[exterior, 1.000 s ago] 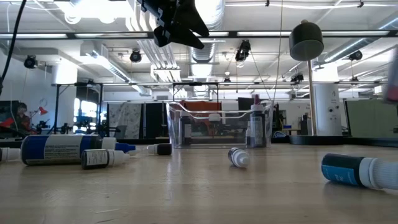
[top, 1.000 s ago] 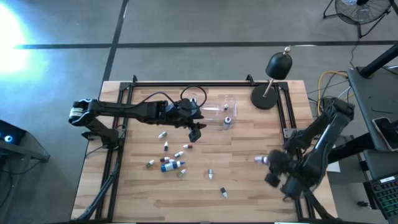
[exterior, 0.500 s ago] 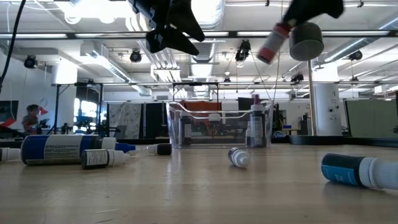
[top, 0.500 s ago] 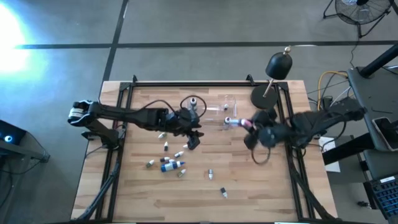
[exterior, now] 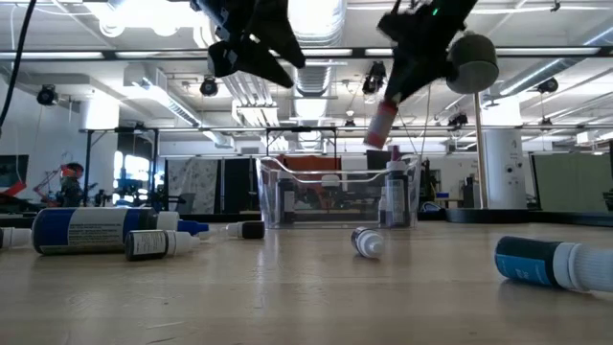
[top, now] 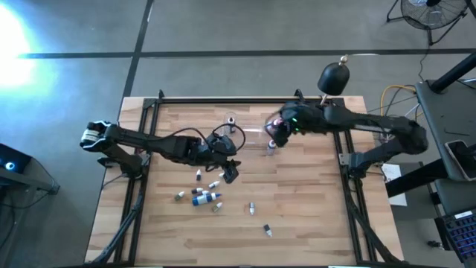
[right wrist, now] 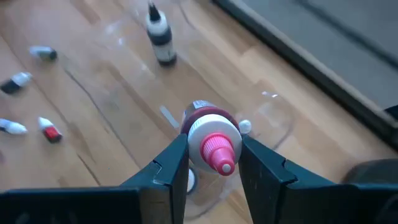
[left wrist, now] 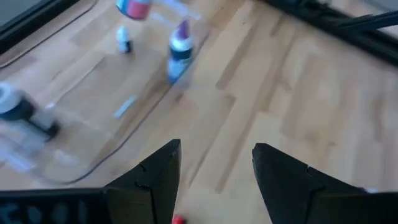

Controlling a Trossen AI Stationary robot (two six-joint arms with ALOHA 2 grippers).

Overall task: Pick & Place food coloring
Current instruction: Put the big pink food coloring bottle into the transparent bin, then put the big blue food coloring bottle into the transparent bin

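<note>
A: Pink-capped food coloring bottle [right wrist: 210,144] location?

B: Clamped in the right gripper [right wrist: 213,163], frame centre; long axis tilted, directly above the clear tub [exterior: 335,192].

A: Left gripper [left wrist: 216,163]?

B: Jaws part open, empty, farther from the tub.

bottle [right wrist: 210,144] in right gripper [right wrist: 211,163]: white body, pink cap, dark red band. dark fingers [right wrist: 166,167]. tub [exterior: 335,192] clear. light wood table [top: 297,216]. bottle inside tub [right wrist: 158,37]: white, black label. blue-labelled bottle [exterior: 88,231], white cap. black lamp [top: 332,78].
</note>
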